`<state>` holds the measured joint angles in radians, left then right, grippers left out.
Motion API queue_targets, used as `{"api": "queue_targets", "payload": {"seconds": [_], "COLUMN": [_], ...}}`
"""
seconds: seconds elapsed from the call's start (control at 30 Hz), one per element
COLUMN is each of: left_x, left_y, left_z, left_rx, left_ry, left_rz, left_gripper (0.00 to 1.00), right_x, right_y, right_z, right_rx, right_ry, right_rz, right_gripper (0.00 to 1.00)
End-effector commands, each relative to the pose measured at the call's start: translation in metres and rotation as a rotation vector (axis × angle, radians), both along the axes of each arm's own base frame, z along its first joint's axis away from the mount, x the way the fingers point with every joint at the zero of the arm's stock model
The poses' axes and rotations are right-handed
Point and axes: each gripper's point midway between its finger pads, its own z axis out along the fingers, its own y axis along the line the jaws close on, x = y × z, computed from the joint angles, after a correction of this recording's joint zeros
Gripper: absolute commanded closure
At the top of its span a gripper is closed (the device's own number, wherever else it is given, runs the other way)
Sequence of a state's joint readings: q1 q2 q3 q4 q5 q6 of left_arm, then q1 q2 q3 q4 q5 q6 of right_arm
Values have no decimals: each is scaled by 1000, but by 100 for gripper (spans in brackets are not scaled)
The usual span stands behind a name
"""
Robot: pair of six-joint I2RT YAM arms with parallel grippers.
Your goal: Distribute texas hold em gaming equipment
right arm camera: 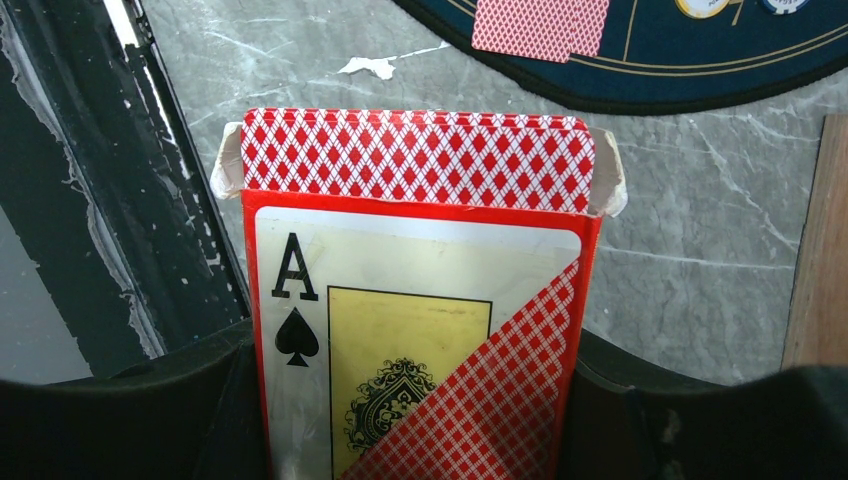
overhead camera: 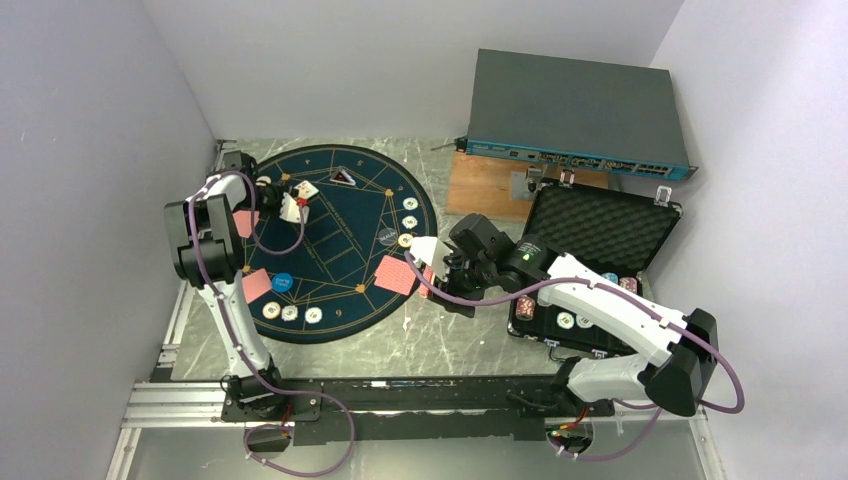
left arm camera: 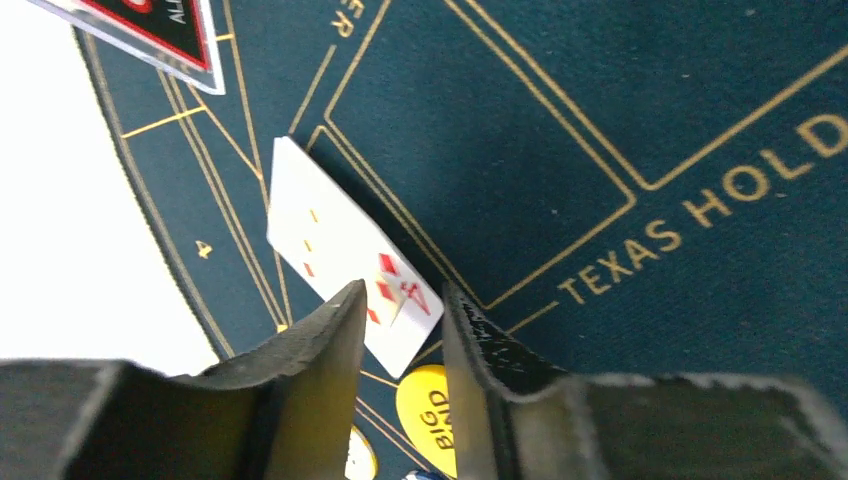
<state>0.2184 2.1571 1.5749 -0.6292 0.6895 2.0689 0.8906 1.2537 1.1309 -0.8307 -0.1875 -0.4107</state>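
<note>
Left gripper (left arm camera: 402, 300), jaws narrowly parted, grips nothing; face-up card (left arm camera: 330, 240) lies just beyond its tips, slanted. Right gripper (right arm camera: 415, 400), well to the right, clamps the card box (right arm camera: 420, 300).

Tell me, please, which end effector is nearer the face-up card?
Left. The left end effector hangs just over the face-up card; the right end effector holds a card box beyond the mat.

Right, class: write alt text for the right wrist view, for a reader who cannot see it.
The right hand grips an open red card box printed with an ace of spades, its red diamond-patterned lid flap showing at its top. Behind lies a grey marbled tabletop, with red-backed cards at the edge of a round navy gold-lined mat.
</note>
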Motion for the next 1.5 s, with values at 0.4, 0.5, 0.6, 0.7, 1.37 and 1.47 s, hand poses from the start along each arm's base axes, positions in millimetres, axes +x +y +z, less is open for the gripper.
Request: {"api": "queue_targets", "payload": {"seconds": [0.4, 0.5, 0.6, 0.7, 1.37, 1.47], "left_x": [-40, -66, -98, -121, -295, -301], "left_y": [-2, -31, -61, -82, -295, -309], "left_z": [119, 166, 201, 211, 207, 205], "left_rx": [-119, -335, -623, -885, -899, -861], "left_ry": [61, 189, 362, 542, 1471, 1474], "left_rz": [175, 413, 597, 837, 561, 548], "left_gripper": [0, 0, 0, 0, 0, 0], "right_x": [3, 6, 10, 12, 14, 14], "right_y": [3, 6, 10, 13, 32, 35], "right_z": [18, 21, 26, 28, 35, 37], "right_rx": [53, 70, 88, 98, 118, 123], "right_ry": [-45, -57, -76, -89, -91, -97], "right_rz": [7, 7, 10, 18, 70, 75], "right_gripper": [100, 100, 100, 100, 100, 100]}}
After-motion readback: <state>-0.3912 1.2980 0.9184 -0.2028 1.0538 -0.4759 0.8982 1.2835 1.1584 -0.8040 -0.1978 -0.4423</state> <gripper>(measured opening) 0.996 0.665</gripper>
